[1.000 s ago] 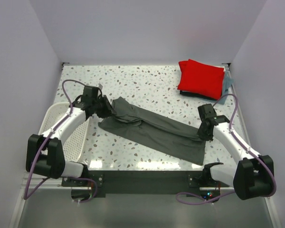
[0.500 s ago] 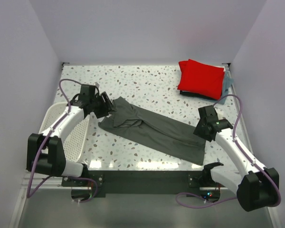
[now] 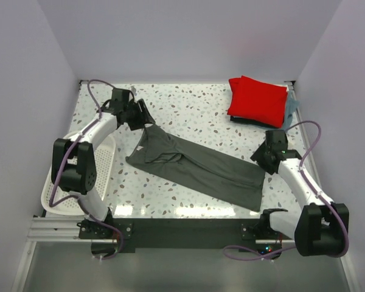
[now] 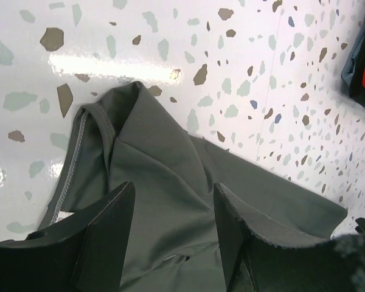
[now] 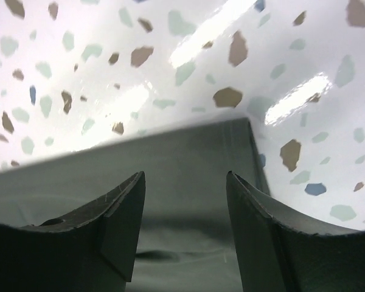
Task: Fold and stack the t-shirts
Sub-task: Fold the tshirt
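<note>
**From above:** large plain dark grey cloth t-shirt (image 3: 198, 164) laid as a long diagonal band on the glossy white speckled desk (image 3: 194, 109), running from one set of fingers to the other. At the band's rumpled far end, left fingers (image 3: 145, 117) parted, grasping nothing. At the squared end, right fingers (image 3: 260, 159) just as slack and empty. Apparently already halved lengthwise, with an arm posted at each end to keep the soft cloth straight and flat. Well beyond the right fingers, in the far corner: bright red folded cloth t-shirt (image 3: 258, 100), square and pillowy, topping a stack. Peeking from under it, a light blue-grey t-shirt (image 3: 291, 109). Well apart from the left fingers, at the desk's near-left edge: white perforated plastic basket (image 3: 104, 165).

**Left wrist:** black wedge-shaped fingers (image 4: 103, 237) spread wide over matte grey jersey. Just ahead, cloth bunched into a soft peak, with a stitched hem curving down its left side. Far off to the right of the fingers, a sliver of the red-topped stack.

**Right wrist:** fingers (image 5: 112, 225) apart and empty. Between and ahead of them, a crisp, flat corner of the grey shirt, smooth against the shiny, light-streaked desk.

Crosswise folds judged not yet done; stacking likewise.
</note>
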You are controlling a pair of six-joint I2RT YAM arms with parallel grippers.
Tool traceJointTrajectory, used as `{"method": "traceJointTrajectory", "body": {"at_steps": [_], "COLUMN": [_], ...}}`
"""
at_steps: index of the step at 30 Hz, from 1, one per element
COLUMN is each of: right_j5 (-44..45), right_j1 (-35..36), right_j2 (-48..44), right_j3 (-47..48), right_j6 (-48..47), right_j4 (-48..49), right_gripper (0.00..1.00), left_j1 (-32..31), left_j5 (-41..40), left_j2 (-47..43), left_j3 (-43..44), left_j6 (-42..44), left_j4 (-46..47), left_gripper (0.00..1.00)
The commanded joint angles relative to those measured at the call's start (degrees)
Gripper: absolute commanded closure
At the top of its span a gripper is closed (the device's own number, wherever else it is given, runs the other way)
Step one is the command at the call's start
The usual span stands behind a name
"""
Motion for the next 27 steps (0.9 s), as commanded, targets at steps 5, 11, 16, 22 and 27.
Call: {"method": "traceJointTrajectory", "body": {"at_steps": [5,11,16,22,27], "right_j5": [-2.4,-1.7,-2.5,-2.8,-1.1], "right_j1": [-6.2,-9.0,-9.9,-10.0,-10.1], "right_j2": [3.7,4.4,6.6,10.7,12.5], "right_j3": [2.3,0.3,-1.0,-0.6,-0.1], "right_j6": [-2.3,-4.1,-4.9,-5.3,-6.5], "right_j4": [2.9,3.4,5.0,7.4,8.0], "right_gripper": [0.41,0.41,0.41,0.52,0.61], "left_j1": [0.4,0.7,1.3,1.4,1.5], "left_j5": [2.7,4.6,4.0,4.1,4.0], "left_j2": [4.1,7.7,9.5,10.9,11.7], "left_j3": [5.4,8.2,10.4,11.1,11.6], "left_j6": [3.1,4.0,4.9,4.9,4.5], "left_j4": [2.0,1.3,0.0,0.2,0.6], "left_gripper": [0.41,0.41,0.4,0.4,0.4]}}
